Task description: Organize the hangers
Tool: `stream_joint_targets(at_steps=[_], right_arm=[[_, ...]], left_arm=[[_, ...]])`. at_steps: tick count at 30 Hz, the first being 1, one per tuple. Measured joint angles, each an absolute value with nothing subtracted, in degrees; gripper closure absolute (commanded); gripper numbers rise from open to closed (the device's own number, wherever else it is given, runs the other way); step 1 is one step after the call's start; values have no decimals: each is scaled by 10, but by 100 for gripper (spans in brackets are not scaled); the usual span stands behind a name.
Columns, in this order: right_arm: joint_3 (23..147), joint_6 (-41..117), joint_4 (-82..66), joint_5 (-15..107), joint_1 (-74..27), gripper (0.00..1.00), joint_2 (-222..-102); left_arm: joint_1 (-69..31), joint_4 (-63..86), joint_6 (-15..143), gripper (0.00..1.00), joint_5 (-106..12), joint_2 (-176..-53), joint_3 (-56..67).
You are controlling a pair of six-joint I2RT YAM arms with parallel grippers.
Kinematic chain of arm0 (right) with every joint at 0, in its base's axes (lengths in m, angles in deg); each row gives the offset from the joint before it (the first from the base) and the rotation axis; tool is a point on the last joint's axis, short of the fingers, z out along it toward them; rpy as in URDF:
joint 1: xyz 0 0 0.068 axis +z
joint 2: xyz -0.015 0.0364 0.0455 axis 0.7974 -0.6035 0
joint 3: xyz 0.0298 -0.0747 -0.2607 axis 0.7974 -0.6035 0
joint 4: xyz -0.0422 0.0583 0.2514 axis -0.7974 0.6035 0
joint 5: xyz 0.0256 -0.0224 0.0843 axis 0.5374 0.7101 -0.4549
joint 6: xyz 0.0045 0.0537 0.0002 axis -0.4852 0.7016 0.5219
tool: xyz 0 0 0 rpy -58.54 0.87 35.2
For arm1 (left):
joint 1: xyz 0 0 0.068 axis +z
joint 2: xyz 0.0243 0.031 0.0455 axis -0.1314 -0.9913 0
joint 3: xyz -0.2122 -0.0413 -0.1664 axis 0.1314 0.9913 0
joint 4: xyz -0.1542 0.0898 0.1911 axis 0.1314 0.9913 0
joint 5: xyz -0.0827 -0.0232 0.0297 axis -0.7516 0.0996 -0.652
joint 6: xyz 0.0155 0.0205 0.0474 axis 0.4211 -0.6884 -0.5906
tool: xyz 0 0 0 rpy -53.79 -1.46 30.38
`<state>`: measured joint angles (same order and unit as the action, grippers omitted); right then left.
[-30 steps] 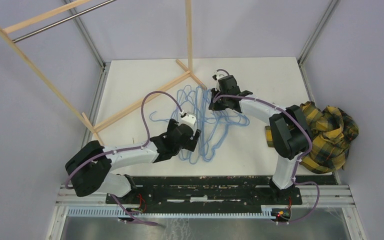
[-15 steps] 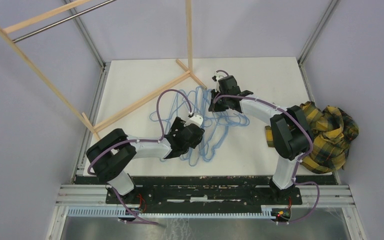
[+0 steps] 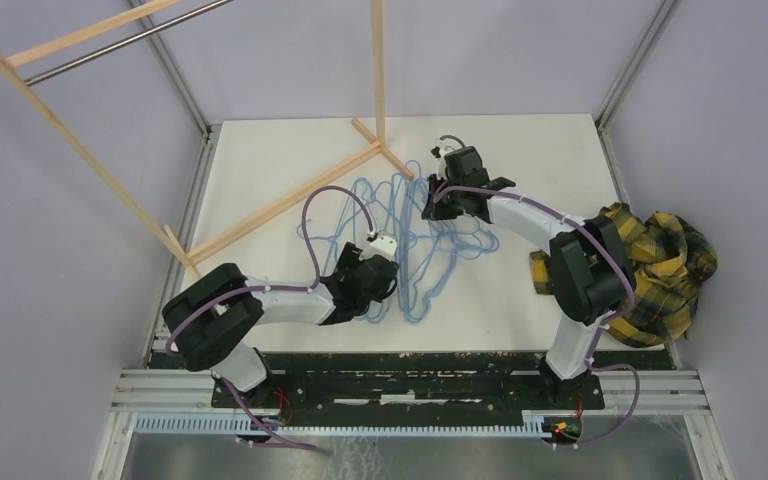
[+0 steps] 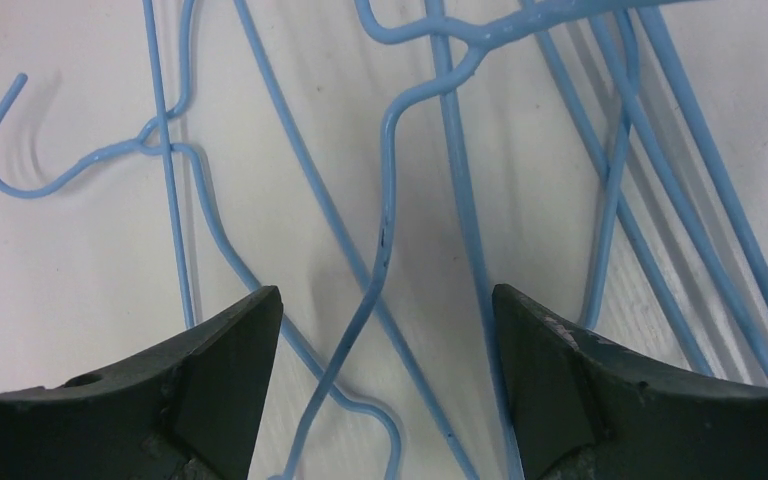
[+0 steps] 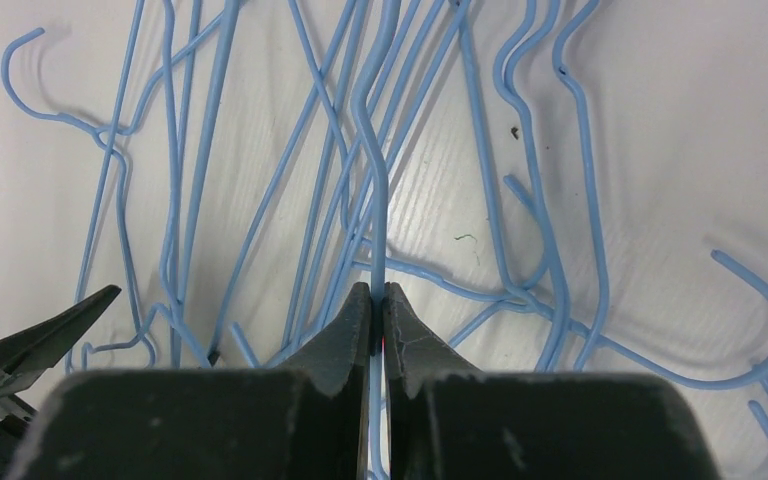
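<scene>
left arm stretched low, left pincer (image 4: 385,310) spread over hangers (image 4: 390,200), right arm bent, right pincer (image 5: 378,300) pinching one hanger wire, wooden rack (image 3: 290,200) just beside

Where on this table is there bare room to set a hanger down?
Bare table at the far right, between the right arm and the far edge; far left, behind the wooden rack foot; and near right, between the hangers and the right arm's base. Crowded: the centre, tangled hangers with the left arm over them. The plaid shirt crowds the right edge.
</scene>
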<state>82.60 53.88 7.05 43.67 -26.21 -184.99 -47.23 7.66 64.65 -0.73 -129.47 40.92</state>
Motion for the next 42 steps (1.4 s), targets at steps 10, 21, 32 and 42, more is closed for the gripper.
stream_joint_targets(at_steps=[10,21,32,42], right_arm=[[826,539,76,436,-282,90,-1836],[826,539,81,434,-284,90,-1836],[826,531,83,436,-291,59,-1865],[811,523,91,421,-291,30,-1865]], left_arm=[[-472,89,673,62,-4,-1276,428],[-473,118,682,97,-4,-1296,405],[-473,196,693,97,-80,-1196,373],[-473,166,699,97,-123,-1105,380]])
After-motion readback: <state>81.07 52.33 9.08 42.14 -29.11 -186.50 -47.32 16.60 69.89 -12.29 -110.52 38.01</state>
